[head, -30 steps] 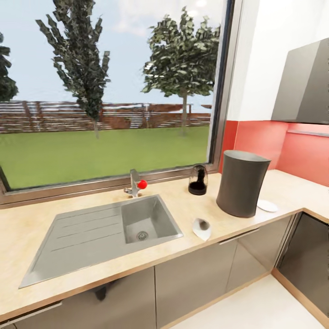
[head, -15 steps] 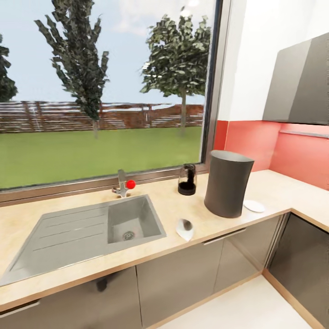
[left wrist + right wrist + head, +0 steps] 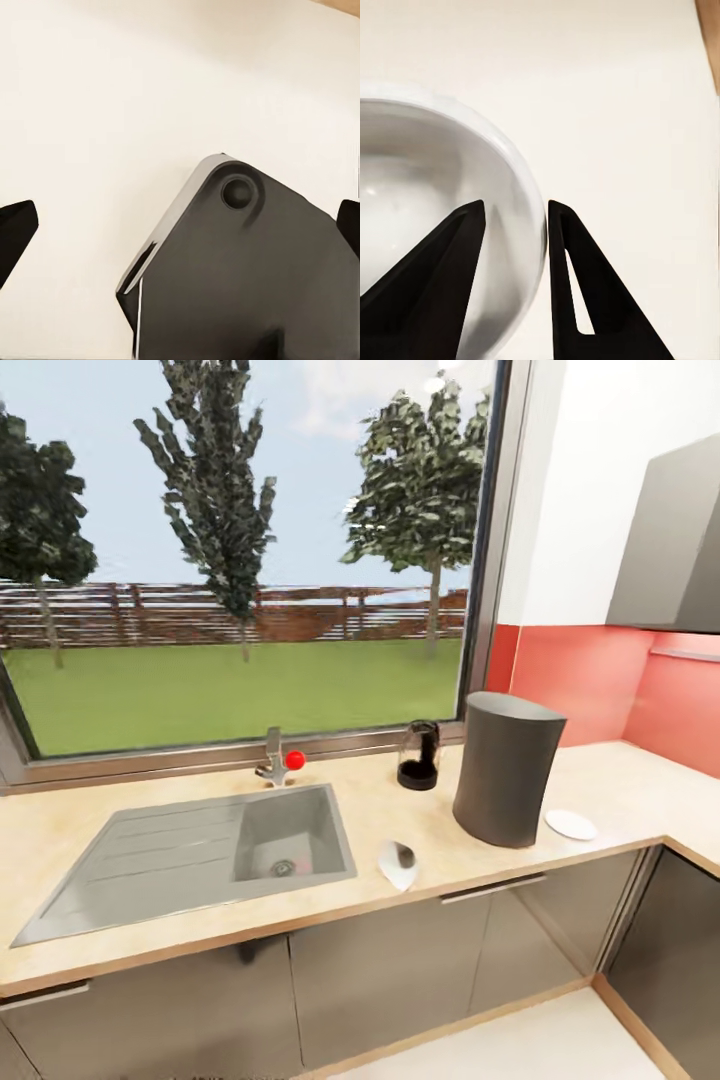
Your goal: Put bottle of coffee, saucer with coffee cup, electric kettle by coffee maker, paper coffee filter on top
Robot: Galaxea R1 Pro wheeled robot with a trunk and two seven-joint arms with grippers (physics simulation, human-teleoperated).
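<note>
Coffee maker [image 3: 505, 768] upright on surface [image 3: 620, 785]. Electric kettle [image 3: 419, 756] just behind-left of it, dark in lower part. Saucer [image 3: 570, 823] just right of it, bare. Right hand [image 3: 514, 217] open astride coffee cup [image 3: 427, 172] rim, one finger inside. Left hand [image 3: 184, 225] released, fingers wide apart.

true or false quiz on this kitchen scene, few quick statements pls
1. The electric kettle stands on the kitchen countertop near the window. True.
2. The saucer lies in the sink. False: it lies on the countertop beside the coffee maker, on the side away from the sink.
3. The coffee maker is tipped on its side. False: it stands upright.
4. The right gripper has its fingers either side of the rim of a white round vessel. True.
5. The left gripper is shut. False: its fingers are wide apart.
</note>
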